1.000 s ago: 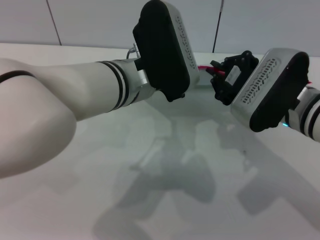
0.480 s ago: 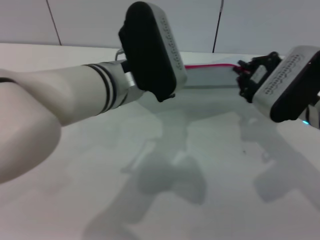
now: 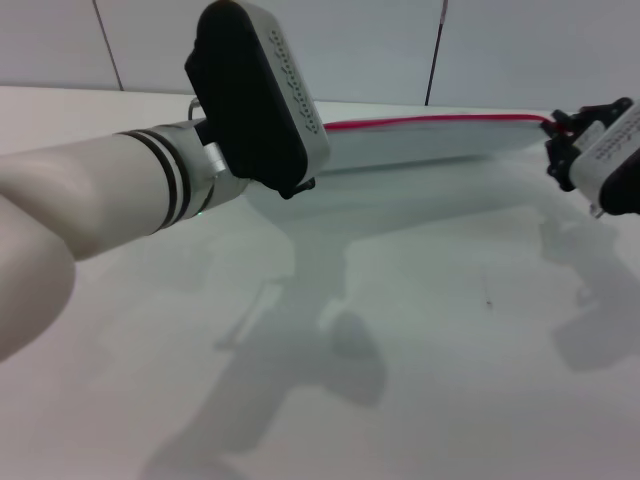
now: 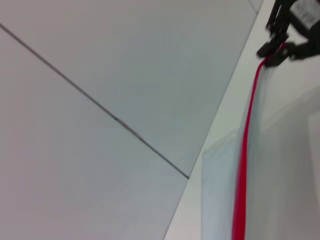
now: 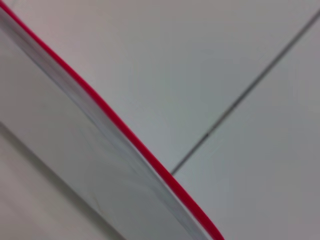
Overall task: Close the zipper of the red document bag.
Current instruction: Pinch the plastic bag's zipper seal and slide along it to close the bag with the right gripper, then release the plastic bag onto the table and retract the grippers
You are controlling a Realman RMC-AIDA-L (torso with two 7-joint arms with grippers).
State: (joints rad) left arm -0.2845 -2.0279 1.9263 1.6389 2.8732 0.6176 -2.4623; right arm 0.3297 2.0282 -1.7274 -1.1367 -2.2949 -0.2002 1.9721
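The red document bag (image 3: 420, 150) hangs tilted at the back of the table, pale blue and translucent. The zipper (image 3: 440, 120) runs as a thin red strip along its top edge. My right gripper (image 3: 562, 128) is at the strip's right end, shut on the zipper there. The left wrist view shows those black fingers (image 4: 274, 49) pinched on the end of the zipper (image 4: 244, 165), beside the bag (image 4: 285, 170). In the right wrist view the zipper (image 5: 125, 132) crosses diagonally along the bag (image 5: 70, 145). My left arm's wrist housing (image 3: 250, 95) stands over the bag's left end and hides its gripper.
The white table (image 3: 420, 330) extends in front of the bag, marked with arm shadows. A pale wall with dark seams (image 3: 435, 50) rises right behind the bag's top edge.
My right gripper has slid to the right along the red strip, uncovering a long stretch of it. The left arm has shifted to the left.
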